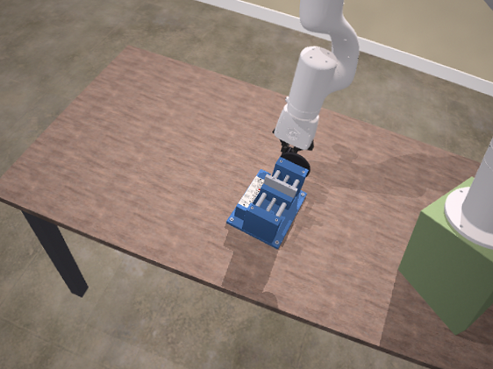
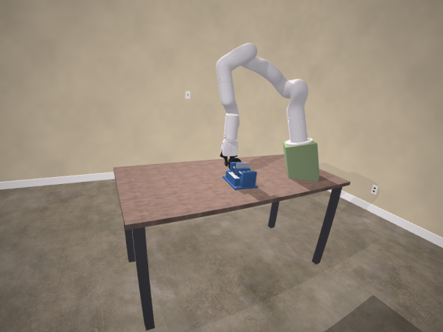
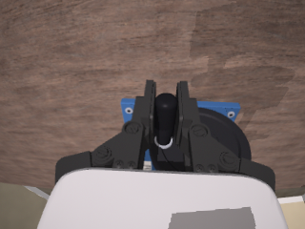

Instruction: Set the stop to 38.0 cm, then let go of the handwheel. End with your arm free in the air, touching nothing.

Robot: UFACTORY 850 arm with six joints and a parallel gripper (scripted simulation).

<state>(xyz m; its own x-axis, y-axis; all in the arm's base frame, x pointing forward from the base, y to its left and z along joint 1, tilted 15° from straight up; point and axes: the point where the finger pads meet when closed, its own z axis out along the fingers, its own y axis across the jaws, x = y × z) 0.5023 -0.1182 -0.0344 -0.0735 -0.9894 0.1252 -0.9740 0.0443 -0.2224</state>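
A blue slide fixture [image 1: 268, 204] stands on the wooden table, with grey rods, a grey stop block [image 1: 281, 185] across them and a white scale strip [image 1: 252, 192] on its left side. A black handwheel [image 1: 300, 163] sits at the fixture's far end. My gripper [image 1: 291, 149] comes down from above and is shut on the handwheel's black handle. In the wrist view the handle knob [image 3: 167, 116] sits between my two fingers, with the wheel disc [image 3: 219, 136] behind. The scale's numbers are too small to read. The fixture also shows in the exterior view [image 2: 240, 176].
The arm's green base block [image 1: 457, 259] stands at the right edge of the table. The table's front edge runs close below the fixture in the top view.
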